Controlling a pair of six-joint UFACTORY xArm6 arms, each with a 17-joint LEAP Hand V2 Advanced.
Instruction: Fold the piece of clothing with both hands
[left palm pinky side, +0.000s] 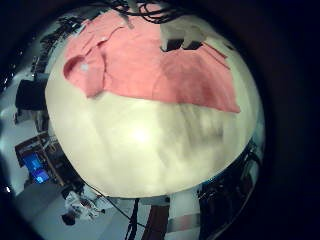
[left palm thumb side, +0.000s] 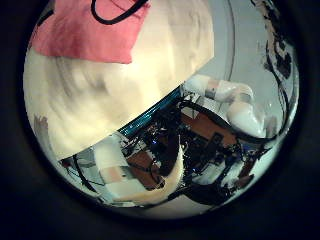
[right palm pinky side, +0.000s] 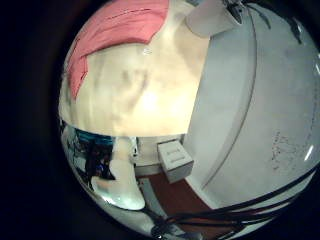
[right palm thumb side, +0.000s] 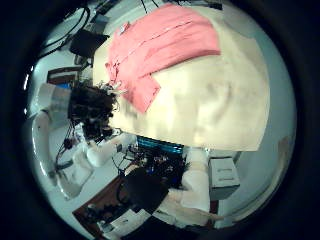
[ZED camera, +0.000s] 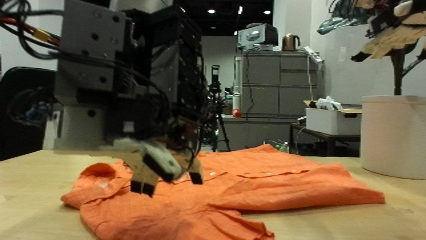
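outside view – a coral-orange shirt (ZED camera: 226, 190) lies spread on a pale wooden table (ZED camera: 33, 170), its collar end toward the left and its body running to the right, with low creases along the near edge. the left hand (ZED camera: 160, 160) hangs from its arm over the left part of the shirt; its fingers (ZED camera: 139, 178) point downward, loosely bent and apart from one another, holding no cloth. whether the fingertips touch the fabric cannot be told. the right hand (ZED camera: 386, 35) is high at the far right, well apart from the shirt, its fingers loosely spread with nothing in them. a white cylindrical bin (ZED camera: 393, 135) stands at the right on the table.

left little finger side palm view – the shirt (left palm pinky side: 150, 60) lies on one side of the table (left palm pinky side: 150, 150), the rest of the surface bare.

left thumb side palm view – only a corner of the shirt (left palm thumb side: 90, 35) shows, on the table beside the table's edge.

right little finger side palm view – the shirt (right palm pinky side: 115, 40) lies at the end of the table far from this palm.

right thumb side palm view – the shirt (right palm thumb side: 160, 50) is seen whole on the table, and a dark hand (right palm thumb side: 95, 110) sits just beside its edge.
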